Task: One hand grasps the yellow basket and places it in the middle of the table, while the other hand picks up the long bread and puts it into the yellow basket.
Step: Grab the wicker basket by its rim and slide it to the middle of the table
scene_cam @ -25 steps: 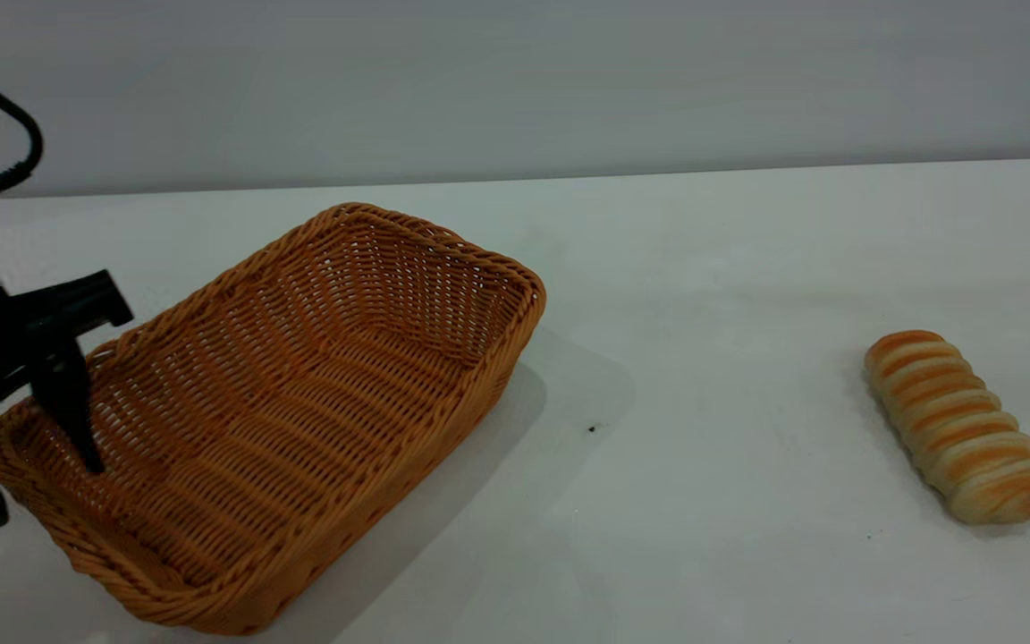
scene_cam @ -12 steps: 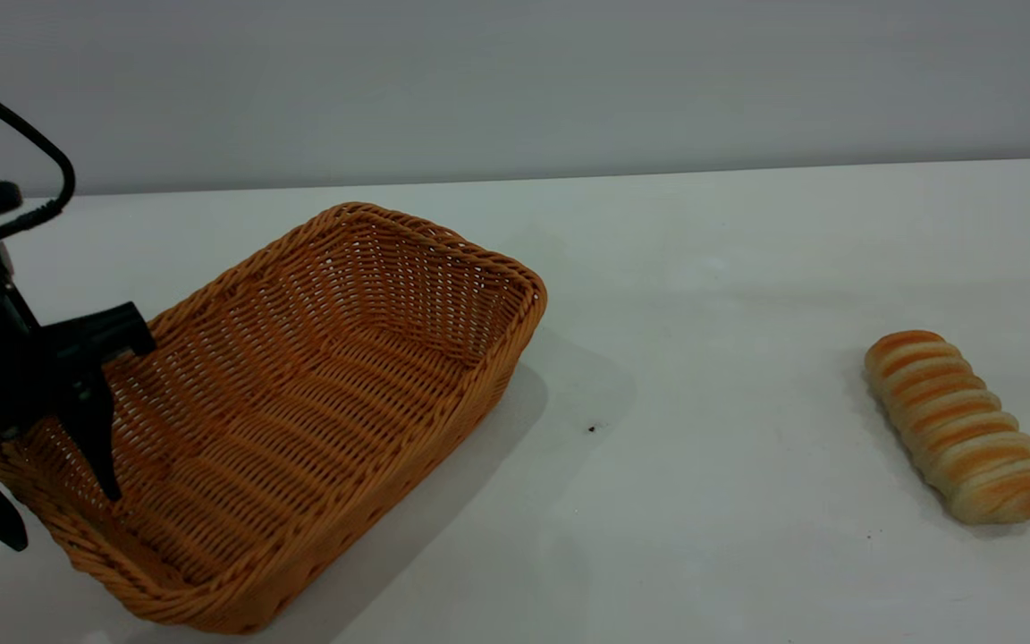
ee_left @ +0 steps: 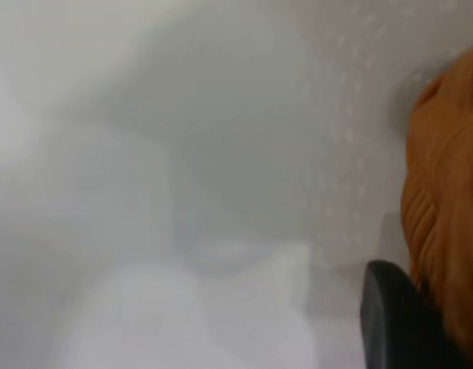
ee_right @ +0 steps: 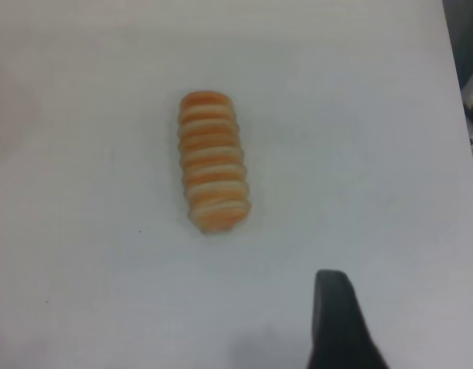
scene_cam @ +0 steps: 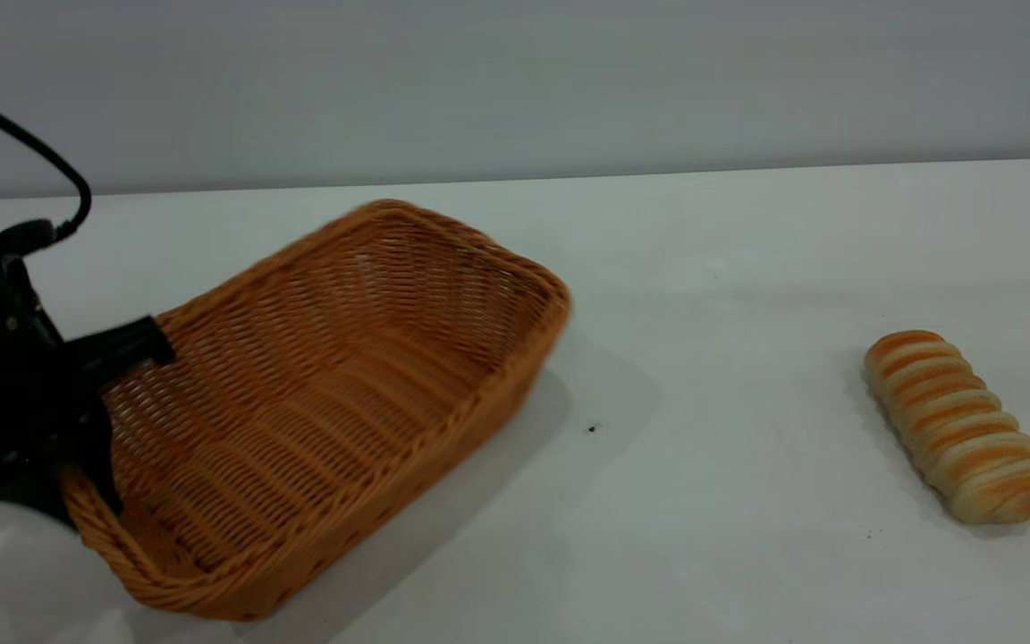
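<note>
Left tool [scene_cam: 77,420] is clamped on the basket [scene_cam: 327,394] at its near-left rim, presumably so it can drag it toward mid-worktop [scene_cam: 747,268]. Basket sits left of centre. Bread [scene_cam: 958,425] lies far right, untouched. Right tool [ee_right: 336,323] hangs above the bread; can't tell its grip state.

Plain grey wall [scene_cam: 515,80] behind, evenly lit

— Which parts are cut off? 
— The left gripper [scene_cam: 77,429] is cropped by the exterior view's left edge; one fingertip is hidden behind the yellow basket [scene_cam: 327,402] rim. 
— And the right gripper [ee_right: 340,323]? 
— Only one finger is shown, cropped by the wrist view's edge.
</note>
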